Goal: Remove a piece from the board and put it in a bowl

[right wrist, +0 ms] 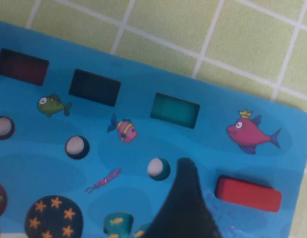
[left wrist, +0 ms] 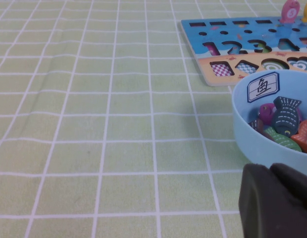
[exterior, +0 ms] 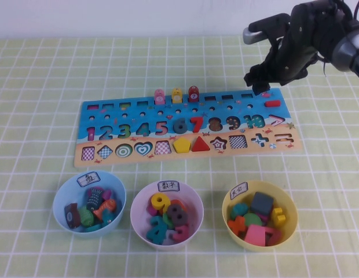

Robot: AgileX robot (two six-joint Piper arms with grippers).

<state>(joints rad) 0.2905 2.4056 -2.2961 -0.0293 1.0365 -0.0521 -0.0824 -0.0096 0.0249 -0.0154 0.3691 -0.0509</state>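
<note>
My right gripper hovers over the far right corner of the board, just behind the piece, which lies flat on the blue part near that corner; its fingers stand wide open, though I cannot tell whether they are moving. My left gripper hovers above the table beside the light blue bowl, shut and empty. Risk: a misaligned descent could push the low piece along the board or pinch one end only, and it could drop before reaching the yellow bowl.
</note>
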